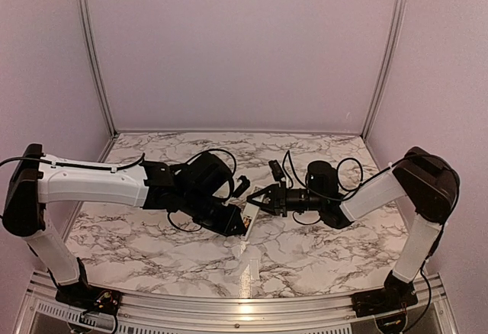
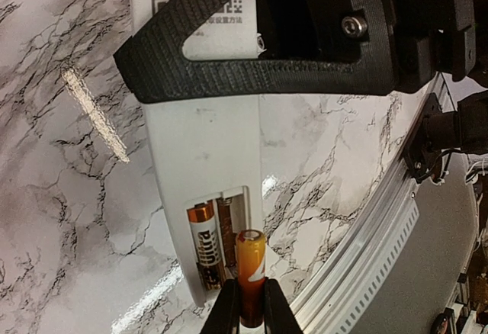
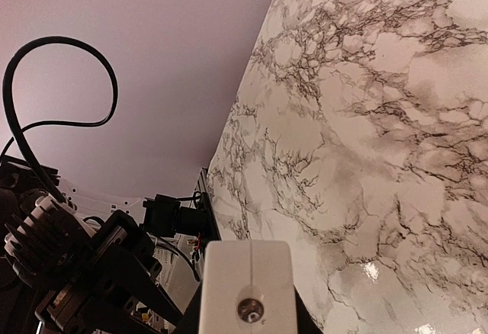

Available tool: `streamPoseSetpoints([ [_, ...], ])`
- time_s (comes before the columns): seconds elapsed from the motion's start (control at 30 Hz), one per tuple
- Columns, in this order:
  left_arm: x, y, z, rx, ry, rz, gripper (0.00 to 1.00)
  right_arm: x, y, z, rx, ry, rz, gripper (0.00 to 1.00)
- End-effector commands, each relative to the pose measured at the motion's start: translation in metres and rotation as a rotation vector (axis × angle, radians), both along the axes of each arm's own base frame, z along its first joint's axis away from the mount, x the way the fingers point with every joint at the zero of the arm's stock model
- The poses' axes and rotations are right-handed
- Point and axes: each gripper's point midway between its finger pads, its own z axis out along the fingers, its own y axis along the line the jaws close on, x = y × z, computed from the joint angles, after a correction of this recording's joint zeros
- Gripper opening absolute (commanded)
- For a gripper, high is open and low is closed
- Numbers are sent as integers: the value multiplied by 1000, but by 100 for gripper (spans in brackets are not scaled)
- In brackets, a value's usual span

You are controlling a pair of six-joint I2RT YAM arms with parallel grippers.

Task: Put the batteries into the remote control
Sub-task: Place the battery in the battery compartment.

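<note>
My right gripper is shut on the white remote control and holds it above the marble table. In the right wrist view the remote shows end-on between the fingers. In the left wrist view the remote shows its back with the battery bay open. One orange-and-white battery lies in the bay's left slot; the right slot is empty. My left gripper is shut on a second orange battery, its tip at the bay's lower right edge. My left gripper also shows in the top view.
The right gripper's black finger crosses the remote's upper part. The aluminium frame rail runs along the table's near edge. Lilac walls close in the back and sides. Loose cables loop over both wrists.
</note>
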Motion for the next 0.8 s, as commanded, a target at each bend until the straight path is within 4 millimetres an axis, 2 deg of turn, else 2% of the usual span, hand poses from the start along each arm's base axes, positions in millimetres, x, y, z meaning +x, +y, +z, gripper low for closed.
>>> streamPoseSetpoints([
  [0.0,7,1,-6,45,-3,13,3,-1,9,5,22,-7,3,0],
  [0.33,13,5,-16,112,-3,39,9,-2,10,6,31,1,1,0],
  [0.6,12,3,-15,111,3,26,23,-3,10,5,45,14,5,0],
  [0.77,12,6,-13,113,-3,25,24,-3,10,6,65,29,9,0],
])
